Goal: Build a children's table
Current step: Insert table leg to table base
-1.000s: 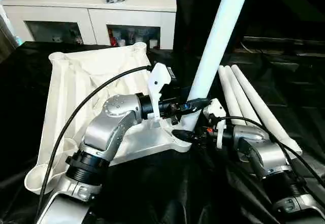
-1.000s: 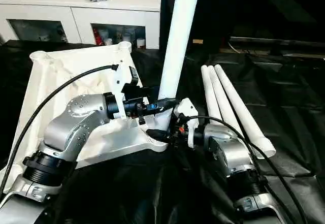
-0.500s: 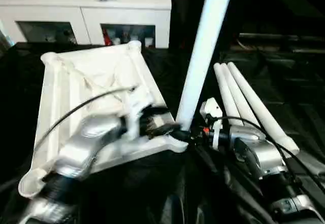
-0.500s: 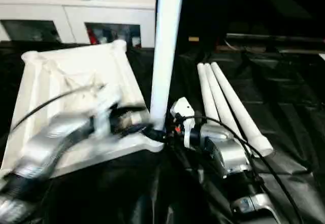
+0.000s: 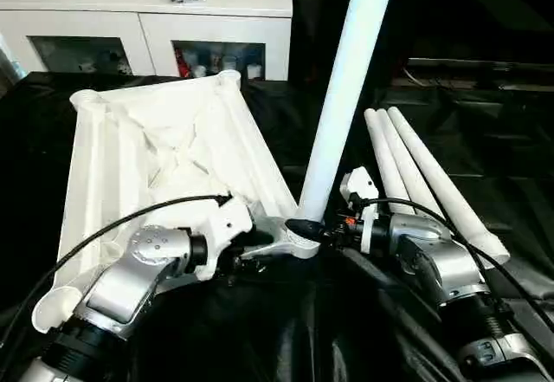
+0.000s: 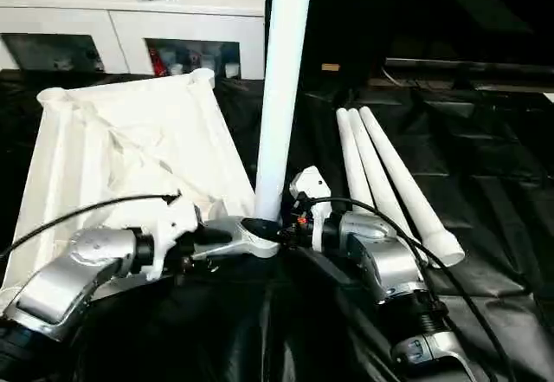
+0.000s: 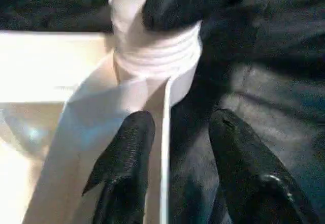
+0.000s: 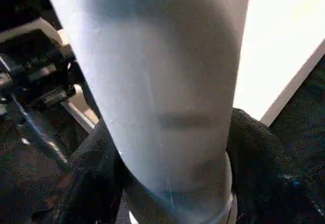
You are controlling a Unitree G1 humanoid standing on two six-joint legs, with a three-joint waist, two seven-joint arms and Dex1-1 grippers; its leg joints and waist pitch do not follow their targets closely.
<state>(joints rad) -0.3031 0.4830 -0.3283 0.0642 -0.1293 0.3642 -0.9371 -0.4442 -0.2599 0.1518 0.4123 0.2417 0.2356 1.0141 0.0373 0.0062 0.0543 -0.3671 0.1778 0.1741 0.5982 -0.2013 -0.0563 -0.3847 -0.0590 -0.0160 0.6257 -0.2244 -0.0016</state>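
The white plastic rectangular tabletop (image 5: 164, 152) lies upside down, ribbed underside up, on a worktop covered in black sheeting (image 5: 286, 330). Round sockets mark its corners. In the near corner socket (image 5: 294, 236) stands one long tapered white tube leg (image 5: 346, 87), leaning slightly and rising out of the top of the head views. Its threaded lower end sits in the socket, as the left wrist view shows (image 7: 152, 56).

The right gripper (image 5: 322, 229) reaches in from the right, low at the foot of the standing leg. In the right wrist view its two black fingers (image 8: 259, 158) sit on either side of the tube just above the socket, clamped on the leg.

The left gripper (image 5: 260, 245) lies low at the near edge of the tabletop, just beside the same corner socket. In the left wrist view its fingers (image 7: 127, 153) stand apart: one rests over the white rim of the tabletop, the other over the black sheeting, with the thin edge of the rim between them. They do not yet press on that edge.

Three more white tube legs (image 5: 424, 183) lie side by side on the sheeting to the right of the standing leg, touching one another. Beyond the worktop stands a white cabinet with glass doors (image 5: 147, 27).
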